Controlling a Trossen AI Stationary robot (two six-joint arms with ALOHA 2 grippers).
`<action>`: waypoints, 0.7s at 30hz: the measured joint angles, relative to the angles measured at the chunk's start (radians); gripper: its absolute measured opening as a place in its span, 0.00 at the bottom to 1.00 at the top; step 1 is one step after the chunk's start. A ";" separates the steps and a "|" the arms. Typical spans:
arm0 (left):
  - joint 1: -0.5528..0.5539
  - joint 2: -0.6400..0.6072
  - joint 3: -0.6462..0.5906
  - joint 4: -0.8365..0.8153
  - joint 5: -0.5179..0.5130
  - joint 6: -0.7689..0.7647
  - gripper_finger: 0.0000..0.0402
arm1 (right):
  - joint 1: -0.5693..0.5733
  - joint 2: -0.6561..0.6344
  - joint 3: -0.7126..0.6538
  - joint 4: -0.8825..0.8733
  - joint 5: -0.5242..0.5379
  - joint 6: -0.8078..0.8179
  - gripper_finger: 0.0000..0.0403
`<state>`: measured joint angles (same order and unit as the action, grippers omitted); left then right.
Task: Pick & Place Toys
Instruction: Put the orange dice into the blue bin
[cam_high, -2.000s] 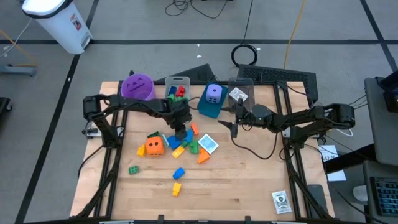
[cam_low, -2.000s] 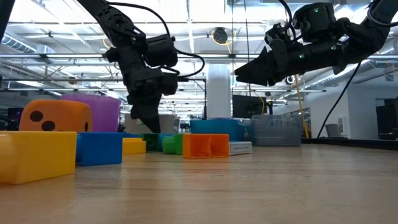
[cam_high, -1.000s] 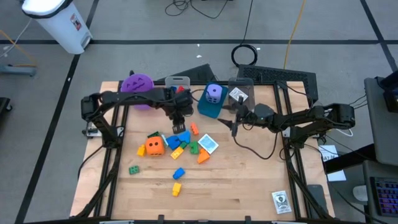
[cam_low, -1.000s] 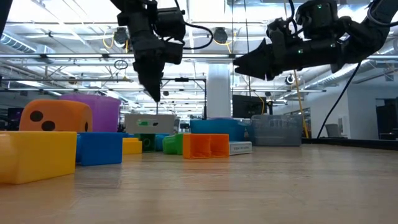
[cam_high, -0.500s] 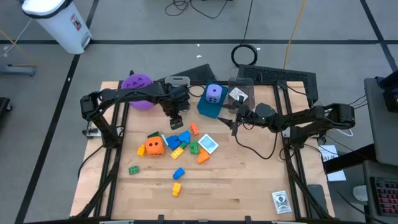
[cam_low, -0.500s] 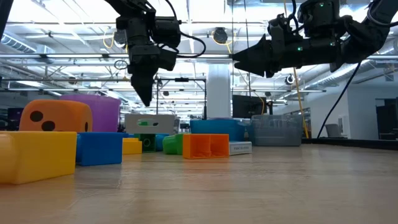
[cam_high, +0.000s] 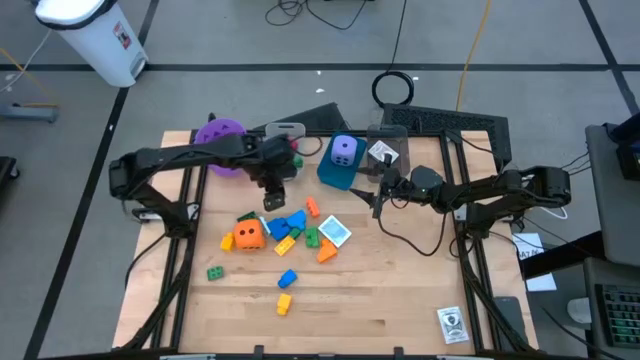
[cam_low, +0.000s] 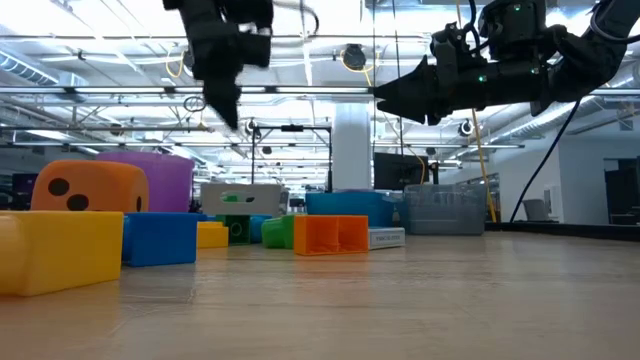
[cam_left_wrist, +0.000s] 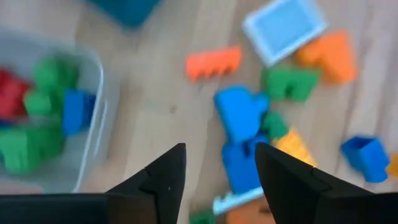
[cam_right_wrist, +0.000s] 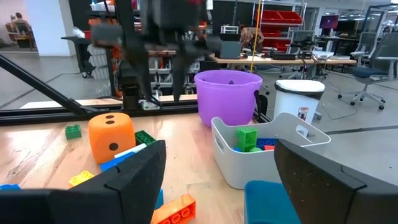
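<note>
The toys lie in a loose pile (cam_high: 290, 232) at mid-table: blue, green, yellow and orange bricks, an orange die (cam_high: 249, 235) and a printed cube (cam_high: 335, 232). The grey bin (cam_high: 285, 138) at the far edge holds red, green and blue bricks (cam_left_wrist: 78, 111). A purple die (cam_high: 343, 150) sits in the blue bin. My left gripper (cam_high: 273, 196) hangs open and empty, raised above the table between the grey bin and the pile (cam_left_wrist: 242, 118), pointing steeply down. My right gripper (cam_high: 378, 200) is also open and empty. It is held level above the table right of the pile, pointing left.
A purple cup (cam_high: 220, 135) stands left of the grey bin. The blue bin (cam_high: 335, 172) and a clear bin (cam_high: 385, 140) with a printed cube stand at the far edge. Single bricks (cam_high: 215, 272) (cam_high: 284, 303) lie nearer the front. A card (cam_high: 452, 322) lies near the front right corner.
My left gripper has risen well clear of the table and drifted a little toward the table's left edge. Its fingers, closed to a point a second ago, now stand apart. The pile lies as it did.
</note>
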<state>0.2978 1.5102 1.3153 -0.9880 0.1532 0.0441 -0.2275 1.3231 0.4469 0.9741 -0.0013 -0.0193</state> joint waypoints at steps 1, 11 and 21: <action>-0.007 -0.023 -0.006 0.034 0.000 0.000 0.49 | 0.000 0.000 0.000 0.000 0.000 0.000 0.71; -0.092 -0.192 -0.244 0.477 0.002 -0.046 0.50 | 0.000 0.000 0.000 -0.001 0.000 0.000 0.71; -0.141 -0.200 -0.396 0.889 0.002 -0.076 0.50 | 0.000 0.000 -0.001 -0.022 0.000 0.000 0.71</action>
<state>0.1570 1.3098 0.9198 -0.0993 0.1557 -0.0317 -0.2272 1.3231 0.4461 0.9520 -0.0011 -0.0189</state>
